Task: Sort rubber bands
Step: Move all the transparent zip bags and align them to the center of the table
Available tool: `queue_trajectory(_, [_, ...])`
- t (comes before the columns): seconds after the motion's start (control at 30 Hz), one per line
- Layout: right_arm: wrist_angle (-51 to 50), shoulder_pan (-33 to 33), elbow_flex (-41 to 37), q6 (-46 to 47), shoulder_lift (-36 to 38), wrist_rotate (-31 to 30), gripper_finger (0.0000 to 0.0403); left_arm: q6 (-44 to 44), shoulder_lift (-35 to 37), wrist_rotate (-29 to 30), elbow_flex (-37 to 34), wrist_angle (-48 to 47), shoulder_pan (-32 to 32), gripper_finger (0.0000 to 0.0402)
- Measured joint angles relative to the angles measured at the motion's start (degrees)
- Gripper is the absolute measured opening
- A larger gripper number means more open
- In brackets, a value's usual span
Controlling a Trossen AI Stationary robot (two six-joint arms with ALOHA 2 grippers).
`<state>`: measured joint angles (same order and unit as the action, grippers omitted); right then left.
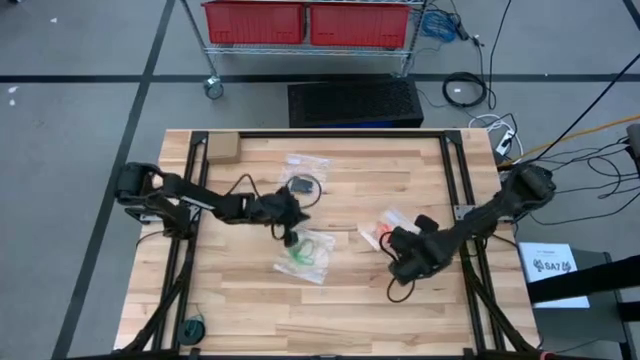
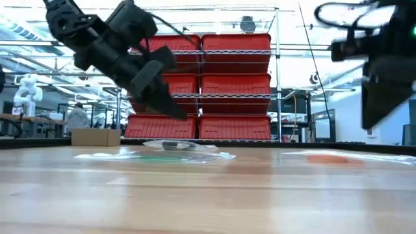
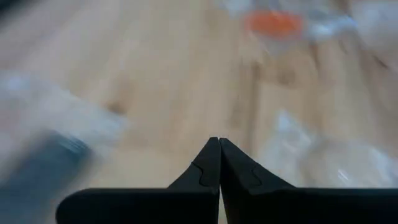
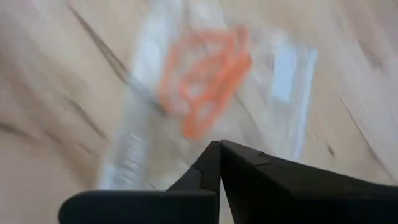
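Fingertips pressed together on both dark grippers, nothing held: left gripper (image 1: 291,237) hovers beside the clear plastic bag of thin green rubber bands (image 1: 303,252), right gripper (image 1: 398,268) just beside the clear bag of orange-red rubber bands (image 4: 205,78) on the wooden table (image 1: 350,310).

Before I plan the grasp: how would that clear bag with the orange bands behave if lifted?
The clear bag lies flat and wrinkled, so it is probably floppy and light. Its glossy film may slip. The orange bands would likely shift inside.
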<state>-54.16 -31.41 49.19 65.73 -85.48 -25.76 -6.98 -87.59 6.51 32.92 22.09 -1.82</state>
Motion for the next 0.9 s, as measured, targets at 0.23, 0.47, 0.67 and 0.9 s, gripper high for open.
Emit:
queue_trajectory(0.23, [9.8,2.2,0.0,-4.5,2.1,-6.1,0.0,3.0,0.6,3.3,3.7,-5.5,-11.9,0.0002])
queue_trajectory(0.47, [12.9,11.1,0.0,-4.5,-1.1,-8.9,0.0,3.5,-2.7,-5.7,6.5,-7.0,-22.8,0.0002])
queue_trajectory(0.67, [15.2,17.9,0.0,2.4,-7.8,-8.5,0.0,4.3,-8.8,-11.7,8.0,-7.1,-25.7,0.0002])
queue_trajectory(0.9, [22.2,20.6,0.1,1.7,-15.7,-6.1,0.0,4.3,-13.5,-12.5,9.3,-8.3,-25.6,0.0002])
